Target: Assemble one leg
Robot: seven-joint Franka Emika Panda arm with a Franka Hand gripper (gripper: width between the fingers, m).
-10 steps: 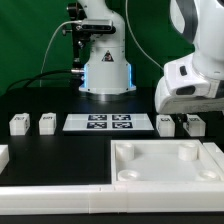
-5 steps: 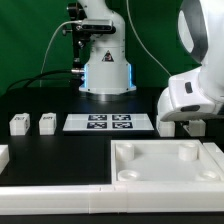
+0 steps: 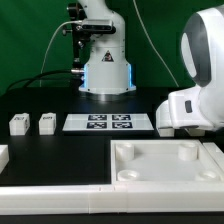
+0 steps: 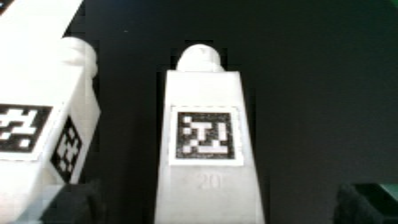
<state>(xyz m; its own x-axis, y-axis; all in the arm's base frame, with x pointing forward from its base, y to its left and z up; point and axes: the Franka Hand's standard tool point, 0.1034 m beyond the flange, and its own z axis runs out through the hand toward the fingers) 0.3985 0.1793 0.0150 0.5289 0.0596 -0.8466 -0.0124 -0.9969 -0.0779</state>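
as leg lies flat, lengthwise — tag up

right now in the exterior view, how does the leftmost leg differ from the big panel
The leg is a small block; the panel is far larger, a rimmed tray. The leg shows a dark tag; the panel shows none. Both are white, on the black table.

I noted the arm partly hid the legs past the marker board, on the exterior view's right; the wrist view cropped one leg.
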